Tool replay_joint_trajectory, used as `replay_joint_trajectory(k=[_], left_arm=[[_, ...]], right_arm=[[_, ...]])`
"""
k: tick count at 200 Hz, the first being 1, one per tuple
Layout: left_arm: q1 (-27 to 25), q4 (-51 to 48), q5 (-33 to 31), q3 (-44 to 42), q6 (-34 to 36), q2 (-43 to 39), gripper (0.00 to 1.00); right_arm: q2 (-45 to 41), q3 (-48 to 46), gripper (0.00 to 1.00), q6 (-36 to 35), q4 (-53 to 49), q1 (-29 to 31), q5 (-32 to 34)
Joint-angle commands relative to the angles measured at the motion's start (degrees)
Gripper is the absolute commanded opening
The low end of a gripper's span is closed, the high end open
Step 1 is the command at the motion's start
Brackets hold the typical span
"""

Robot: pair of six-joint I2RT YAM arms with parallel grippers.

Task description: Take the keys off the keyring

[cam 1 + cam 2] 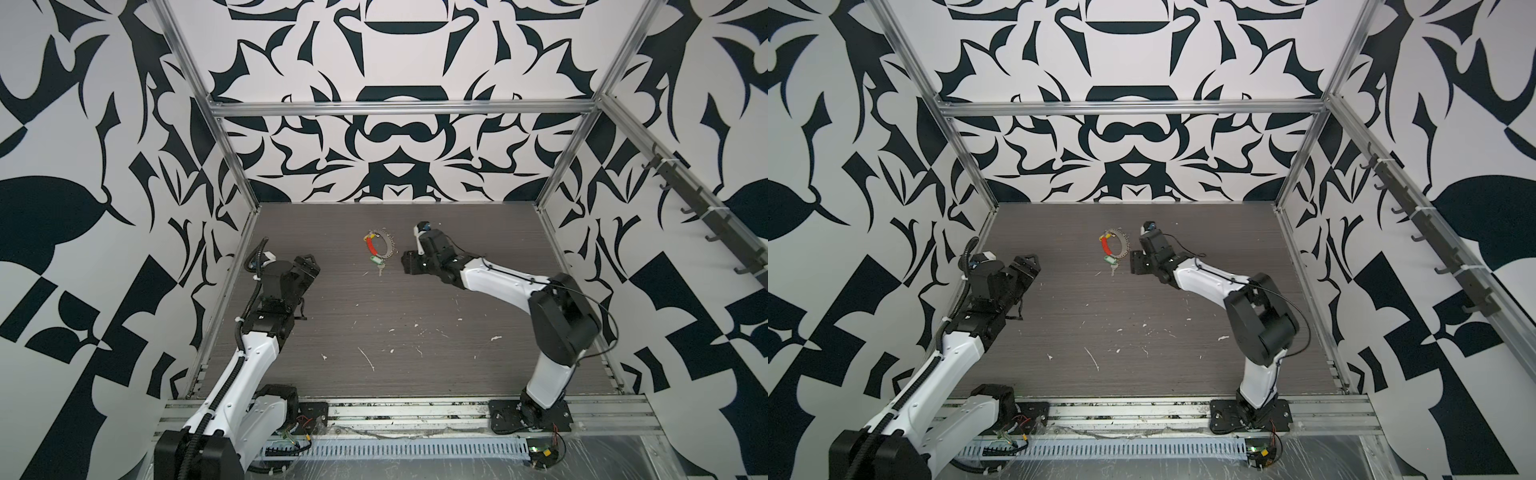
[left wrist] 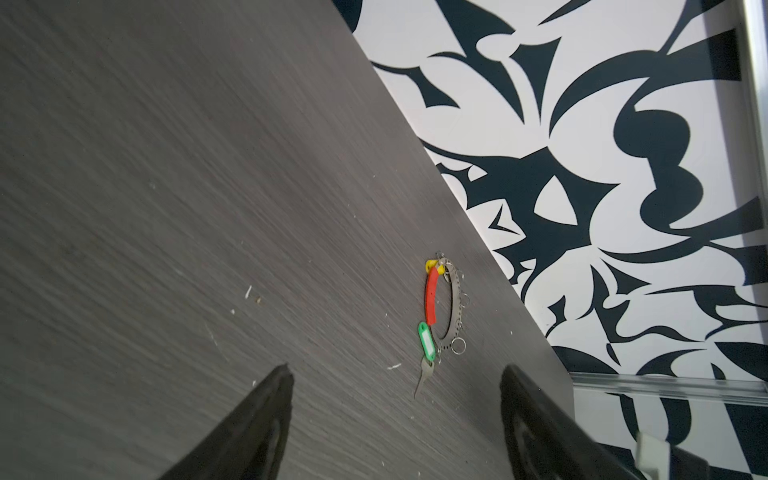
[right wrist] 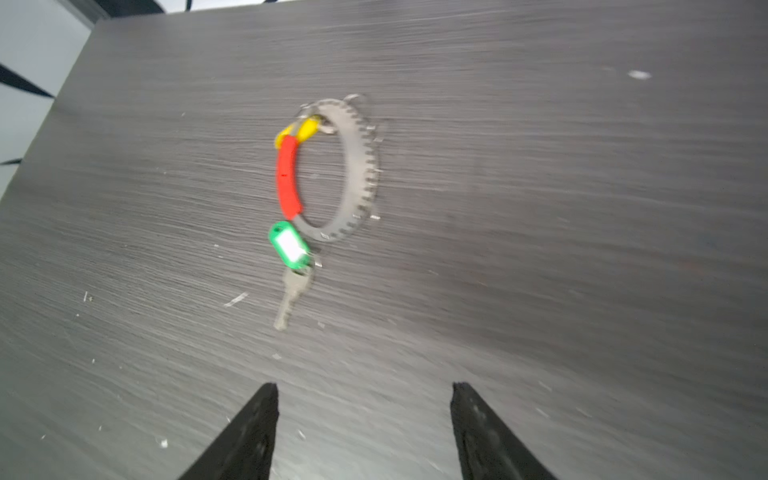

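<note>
**A:** What is shown in both top views?

**B:** A large round keyring [image 1: 388,245] [image 1: 1122,245] of toothed grey metal, with a red tubular sleeve [image 1: 371,248] along 1 arc, is seen lying flat on the dark grey wood-grain table [image 1: 415,316]. It is placed toward the back, near the middle. A small silvery key [image 1: 379,271] with a green plastic tag [image 1: 377,261] is laid at the ring's near end, and a yellow plastic tag [image 1: 367,237] is seen at its far end. The right gripper [image 1: 406,261] is found near the ring, on its right, not touching it. The left gripper [image 1: 311,266] is seen well apart, by the table's left edge.

**A:** And the left wrist view?

**B:** The left gripper [image 2: 397,371] is shown with its 2 black fingers [image 2: 274,399] spread wide and nothing clasped. The keyring [image 2: 455,299] is seen ahead, near the table's back edge.

**A:** The right wrist view?

**B:** The picture is blurred. The right gripper [image 3: 363,386] is likewise shown spread apart, with only bare table between its jaws. The green tag [image 3: 289,247] is seen just beside the sleeve's end [image 3: 287,178], with its key [image 3: 289,301] pointed toward the gripper. No key can be made out at the yellow tag [image 3: 308,126].
</note>
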Motion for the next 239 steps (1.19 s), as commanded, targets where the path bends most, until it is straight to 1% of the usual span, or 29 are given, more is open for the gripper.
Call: replay_joint_trajectory(k=[1,7,24,43,57,62,90,116,158,184,187,189,193,218,239], left_arm=[[-1.2,-4.4,1.6,-1.1,3.2,-2.2,0.80],[-1.5,-4.5,1.6,-1.7,3.2,-2.8,0.81],[-1.8,-4.7,1.9,-3.1,3.2,-4.2,0.84],[-1.8,-5.7,2.4,-3.9,3.4,-5.4,0.84],[-1.8,-6.3,2.8,-4.3,3.6,-6.2,0.84],[-1.8,-6.5,2.9,-4.5,3.7,-6.5,0.84],[-1.8,-6.8,3.4,-5.2,3.9,-8.5,0.84],[-1.8,-7.1,3.6,-5.5,4.4,-9.5,0.84],[-1.8,-7.2,4.0,-5.8,4.6,-9.6,0.84],[-1.8,-7.2,4.2,-5.7,4.5,-9.4,0.84],[-1.8,-7.2,4.1,-5.7,4.5,-9.3,0.84],[-1.8,-7.2,4.1,-5.7,4.5,-9.3,0.87],[-1.8,-7.2,4.2,-5.6,4.5,-9.3,0.88],[-1.8,-7.4,4.5,-5.4,4.5,-9.6,0.88],[-1.8,-7.7,4.7,-5.2,4.6,-9.9,0.88]], right_arm=[[5.6,8.6,0.67,-3.6,-6.8,3.3,8.0],[7.8,11.1,0.67,-3.6,-7.6,4.1,9.7],[12.8,17.6,0.65,-3.3,-9.5,5.4,12.0],[17.8,24.4,0.63,-3.2,-12.0,6.0,12.9],[21.6,29.3,0.57,-2.9,-14.1,6.3,14.5],[22.6,30.6,0.55,-2.7,-14.8,6.3,15.1],[26.5,35.4,0.49,-2.1,-15.1,6.3,17.5],[29.9,41.1,0.44,-2.8,-17.1,6.3,17.4],[33.7,46.4,0.42,-2.6,-19.9,6.3,17.3],[34.8,49.1,0.39,-2.5,-21.8,6.3,18.0],[35.9,49.2,0.39,-2.5,-21.9,6.3,18.0],[36.2,49.3,0.38,-2.5,-21.9,6.4,18.0],[36.5,49.5,0.38,-2.6,-22.0,6.4,18.2],[37.1,50.4,0.36,-3.1,-21.8,6.3,18.7],[38.5,53.2,0.35,-3.9,-23.3,6.3,18.7]])
